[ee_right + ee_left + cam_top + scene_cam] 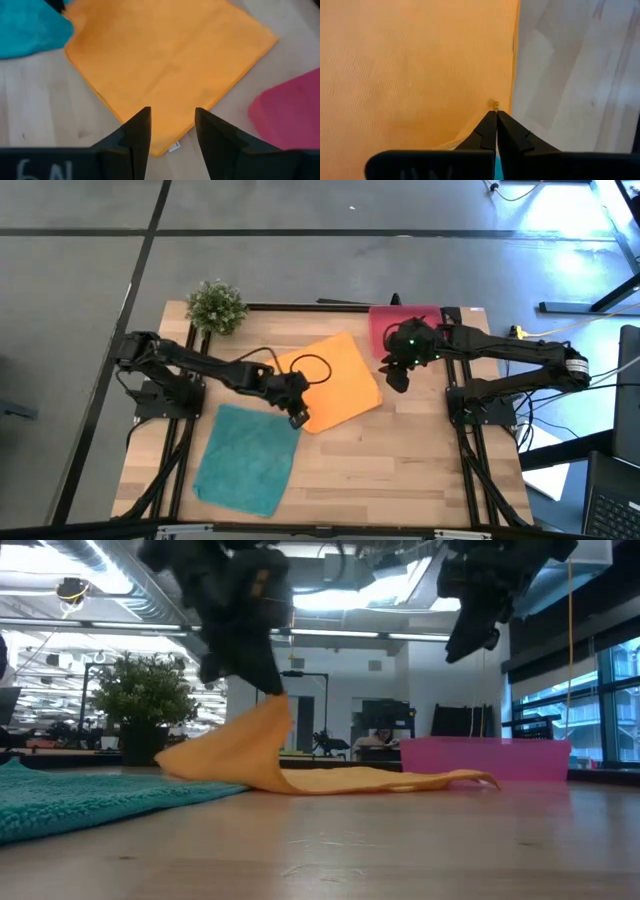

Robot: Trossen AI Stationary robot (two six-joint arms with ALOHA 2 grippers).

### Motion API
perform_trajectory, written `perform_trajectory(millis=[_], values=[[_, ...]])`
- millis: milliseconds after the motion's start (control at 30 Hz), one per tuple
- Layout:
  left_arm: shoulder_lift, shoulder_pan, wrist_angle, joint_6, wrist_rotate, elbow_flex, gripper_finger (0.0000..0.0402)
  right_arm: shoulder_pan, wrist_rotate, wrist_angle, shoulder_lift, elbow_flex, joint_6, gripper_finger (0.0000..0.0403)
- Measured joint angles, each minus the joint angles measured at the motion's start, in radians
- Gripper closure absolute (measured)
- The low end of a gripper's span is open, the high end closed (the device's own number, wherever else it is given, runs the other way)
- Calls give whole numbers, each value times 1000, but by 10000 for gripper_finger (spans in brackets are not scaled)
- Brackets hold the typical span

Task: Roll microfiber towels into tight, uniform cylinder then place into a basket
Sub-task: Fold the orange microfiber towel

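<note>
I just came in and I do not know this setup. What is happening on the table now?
The left gripper has its fingers shut on a corner of the orange towel and lifts that edge off the table; no roll is formed yet. The right gripper hovers open above the towel's other side, near the pink basket, which holds no towel. The teal towel lies flat beside it, untouched.

Dark jointed arms, looped black cables, tapered claws.

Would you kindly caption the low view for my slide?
Left tool lifts the orange towel by one corner; right tool hangs open above.
</note>
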Motion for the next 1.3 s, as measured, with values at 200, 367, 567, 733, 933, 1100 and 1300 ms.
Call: perform_trajectory(millis=[200, 367, 567, 733, 933, 1100, 1300], values=[[98, 73, 3, 137, 41, 121, 401, 0, 0, -3, -58, 0, 2, 249], [135, 119, 6, 228, 41, 203, 402, 0, 0, -27, -114, 0, 1, 249], [227, 148, 40, 292, 43, 301, 402, 0, 0, -56, -172, 0, 0, 249], [330, 152, 44, 365, 70, 424, 401, 0, 1, -76, -205, 0, 1, 249], [447, 154, 46, 457, 90, 592, 402, 0, 9, -105, -234, 0, 2, 249], [533, 152, 45, 514, 97, 698, 402, 1, 14, -133, -252, 0, 2, 249], [591, 154, 44, 560, 97, 765, 402, 0, 25, -150, -260, 0, 5, 249]])
